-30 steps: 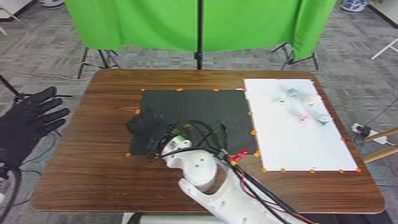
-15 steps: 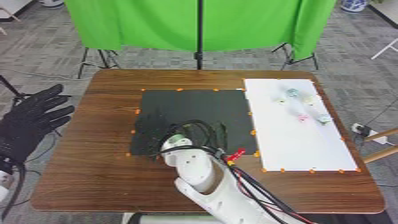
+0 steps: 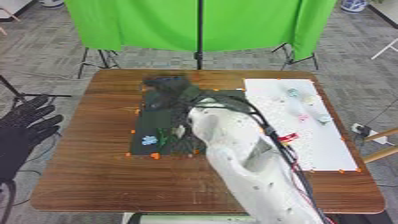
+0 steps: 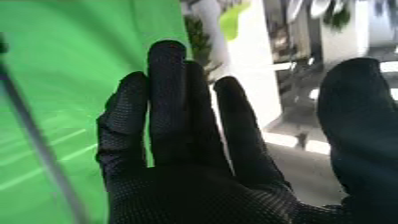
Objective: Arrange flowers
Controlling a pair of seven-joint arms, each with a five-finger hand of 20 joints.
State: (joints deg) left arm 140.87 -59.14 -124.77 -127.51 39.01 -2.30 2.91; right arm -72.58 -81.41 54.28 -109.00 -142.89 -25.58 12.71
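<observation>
My right hand (image 3: 169, 86): fingers spread, above black mat's (image 3: 149, 120) far left | My left hand (image 3: 19, 134): spread, left of table (image 3: 84, 175) | Blue flower (image 3: 149, 140): mat's near left

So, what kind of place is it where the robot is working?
Probably a robotics lab or a filming corner: a green backdrop cloth hangs from a stand behind the wooden table, and orange markers edge the white mat.
</observation>
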